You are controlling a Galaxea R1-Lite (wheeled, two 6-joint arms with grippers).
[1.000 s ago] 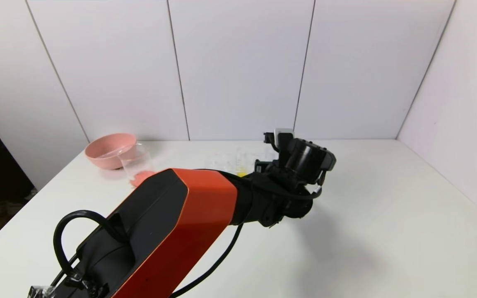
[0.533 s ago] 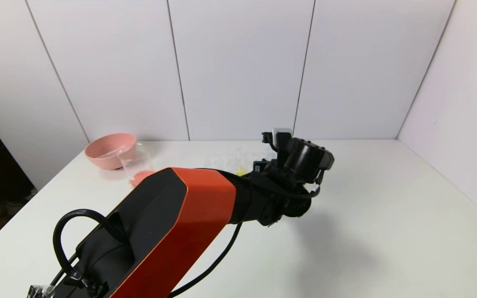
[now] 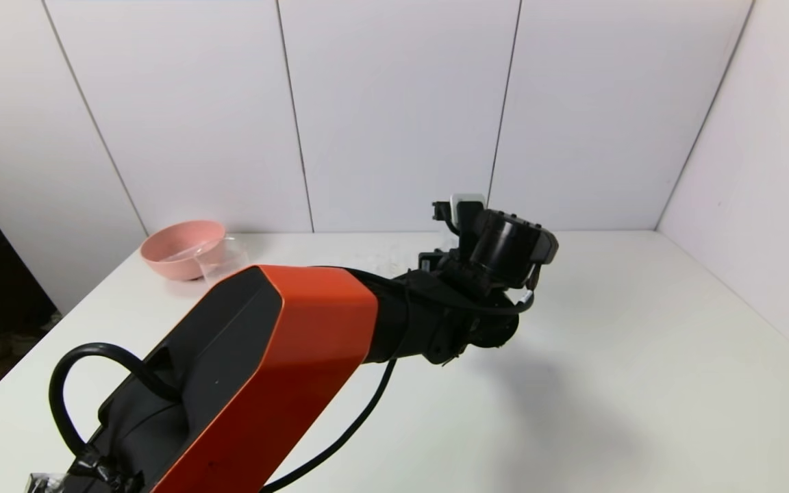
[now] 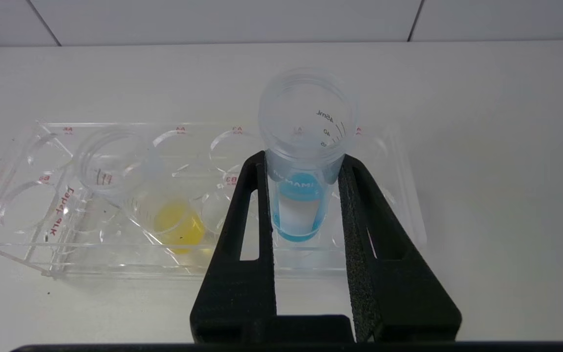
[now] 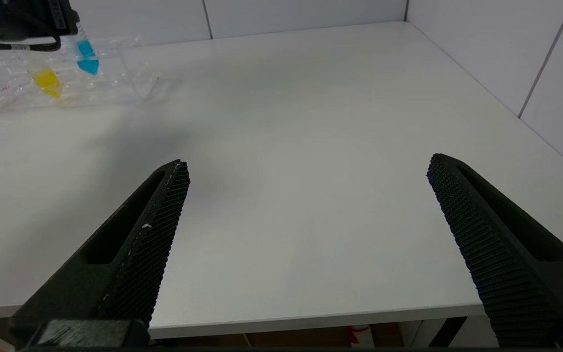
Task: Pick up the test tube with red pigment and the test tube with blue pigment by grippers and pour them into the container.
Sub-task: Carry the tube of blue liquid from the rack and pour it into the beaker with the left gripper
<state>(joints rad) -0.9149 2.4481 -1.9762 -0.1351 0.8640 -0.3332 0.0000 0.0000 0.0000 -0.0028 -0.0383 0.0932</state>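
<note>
Blue-tipped clear test tube with blue pigment (image 4: 306,161) upright, clamped in left tool (image 4: 305,168).

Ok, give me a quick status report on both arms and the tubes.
Left tool shut on blue tube, above the rack. Right tool open, idle over bare table. Yellow tube in rack. Red tube not visible. Nothing blocking.

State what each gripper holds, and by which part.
The left gripper grips the blue test tube around its upper body, below the rim. The right gripper holds nothing.
</note>
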